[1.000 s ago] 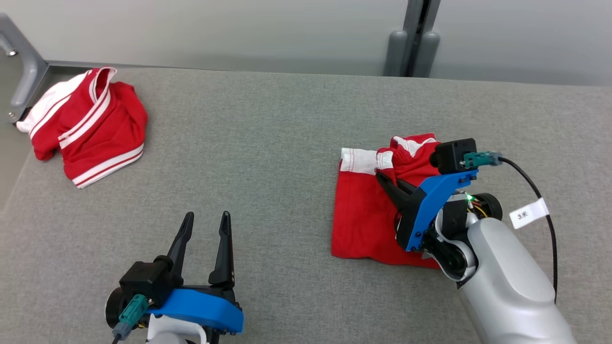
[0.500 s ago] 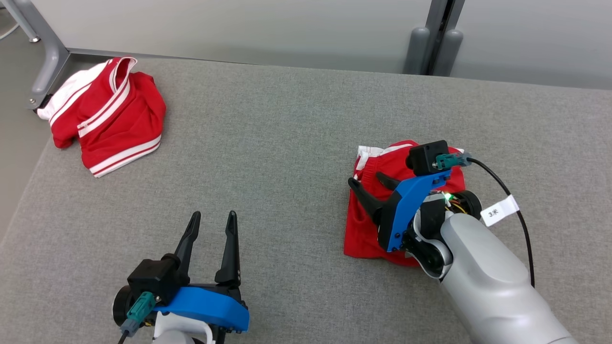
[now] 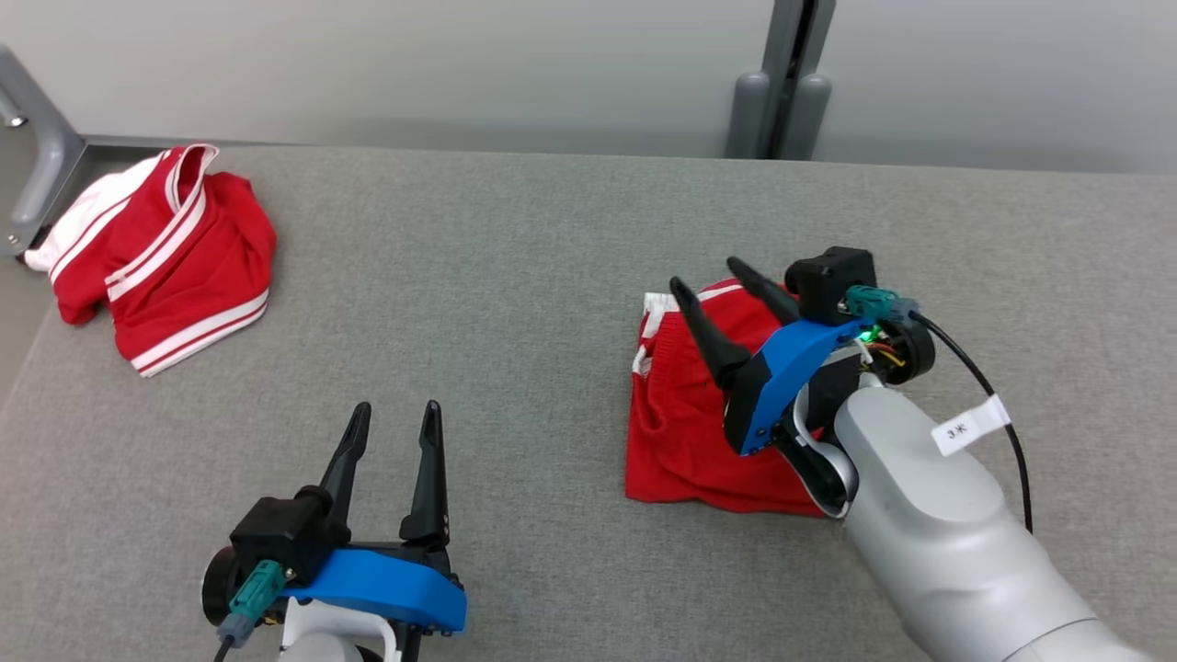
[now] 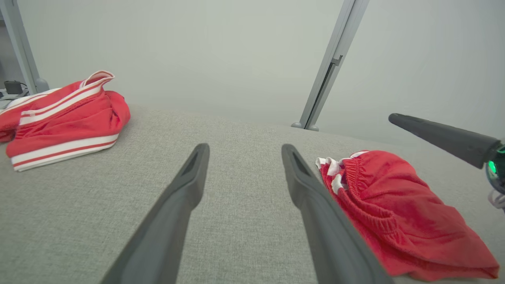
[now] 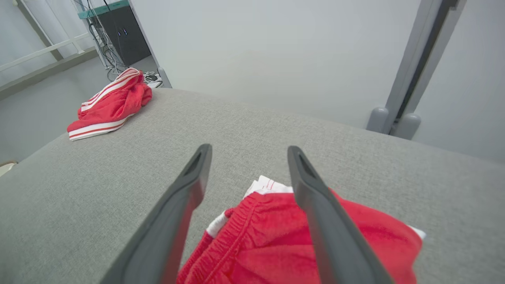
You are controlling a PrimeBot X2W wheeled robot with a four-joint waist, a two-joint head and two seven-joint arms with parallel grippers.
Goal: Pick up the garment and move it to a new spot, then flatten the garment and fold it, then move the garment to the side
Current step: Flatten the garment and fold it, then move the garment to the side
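We note the grey table (image 3: 515, 276). The garment (image 3: 680, 432), red and folded, lies right of centre. A second garment (image 3: 156, 248) is heaped at the far left corner. The right gripper (image 3: 706, 274) hangs over the folded one, fingers spread, empty. The left gripper (image 3: 395, 408) is near the front edge, spread, empty.

Your right pincer (image 3: 706, 273), clamped on the red shorts (image 3: 680, 432) a second ago, now stands spread and lifted above them; the shorts lie folded over.
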